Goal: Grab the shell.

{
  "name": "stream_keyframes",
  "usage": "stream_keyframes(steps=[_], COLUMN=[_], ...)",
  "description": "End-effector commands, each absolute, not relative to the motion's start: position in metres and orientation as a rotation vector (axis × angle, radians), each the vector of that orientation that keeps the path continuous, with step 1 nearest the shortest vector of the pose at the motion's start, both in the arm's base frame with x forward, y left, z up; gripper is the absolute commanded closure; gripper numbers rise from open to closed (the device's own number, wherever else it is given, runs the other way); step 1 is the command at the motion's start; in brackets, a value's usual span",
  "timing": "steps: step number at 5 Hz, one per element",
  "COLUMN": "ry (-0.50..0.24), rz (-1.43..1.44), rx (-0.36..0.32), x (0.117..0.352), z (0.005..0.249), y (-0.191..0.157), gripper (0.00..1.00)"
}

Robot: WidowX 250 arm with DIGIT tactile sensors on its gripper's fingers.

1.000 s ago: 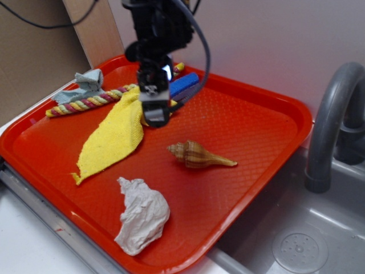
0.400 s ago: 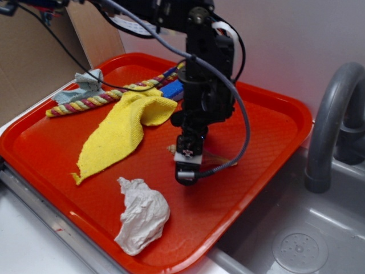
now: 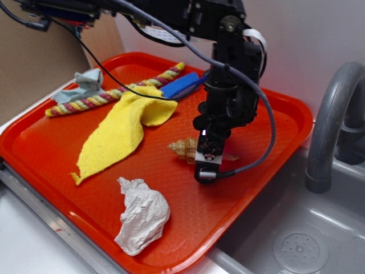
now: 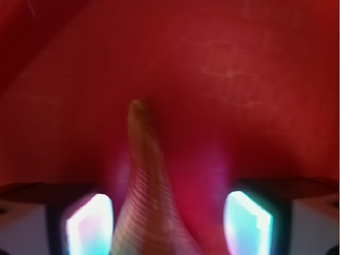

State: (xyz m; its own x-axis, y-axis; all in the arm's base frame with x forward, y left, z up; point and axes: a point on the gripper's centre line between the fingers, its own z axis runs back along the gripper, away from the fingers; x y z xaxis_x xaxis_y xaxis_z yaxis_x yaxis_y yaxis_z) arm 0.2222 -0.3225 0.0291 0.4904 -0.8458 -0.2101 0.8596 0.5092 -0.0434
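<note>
The tan-and-brown striped shell lies on the red tray, its spire pointing left and its thin tail partly hidden behind my arm. My gripper is low over the shell's middle, at tray level. In the wrist view the shell runs up between my two fingertips, nearer the left one, with its tail tip pointing away. The gripper is open, with a gap on both sides of the shell.
A crumpled white lump lies near the tray's front edge. A yellow cloth, a striped rope, a grey rag and a blue block lie at the back left. A grey sink and faucet are on the right.
My arm has swung from over the yellow cloth at the back to the right and down, and the gripper now straddles the shell. The shell has not moved.
</note>
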Motion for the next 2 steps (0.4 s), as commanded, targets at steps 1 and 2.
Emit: stream_keyframes(steps=[1, 2], ry=[0.191, 0.171], rz=[-1.019, -0.952], rx=[0.121, 0.164], x=[0.188, 0.186], z=[0.037, 0.059], y=[-0.31, -0.289], gripper=[1.0, 1.0])
